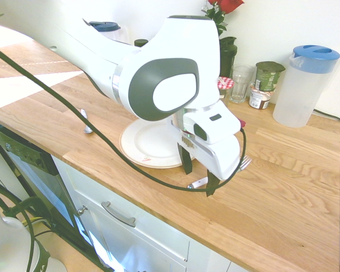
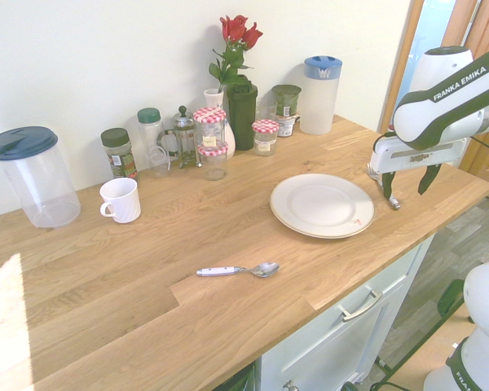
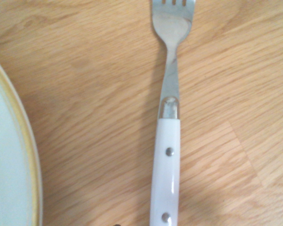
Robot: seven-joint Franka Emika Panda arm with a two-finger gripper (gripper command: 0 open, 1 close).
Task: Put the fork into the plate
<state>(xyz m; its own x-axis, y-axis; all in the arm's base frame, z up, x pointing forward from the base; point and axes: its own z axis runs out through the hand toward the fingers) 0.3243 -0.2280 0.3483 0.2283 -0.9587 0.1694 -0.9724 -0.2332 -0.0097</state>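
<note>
Overhead, "FRANKA EMIKA" lettered along the arm [image 2: 459, 84], its jaws [image 2: 406, 193] spread above the white-handled fork [image 3: 166, 155].

Single Franka arm, white with dark green-grey panels, reaching in from upper left in the first exterior view, from the right in the second. Forearm slopes down to the wrist; wrist pitched so the claw [image 1: 199, 177] hangs below it. Claw open, two dark fingers [image 2: 428, 178] spread well apart, tips pointing down, nothing between them gripped. White claw body sits slightly tilted in the first exterior view. Tips low, near the surface [image 1: 272, 209]; contact can't be confirmed.
</note>
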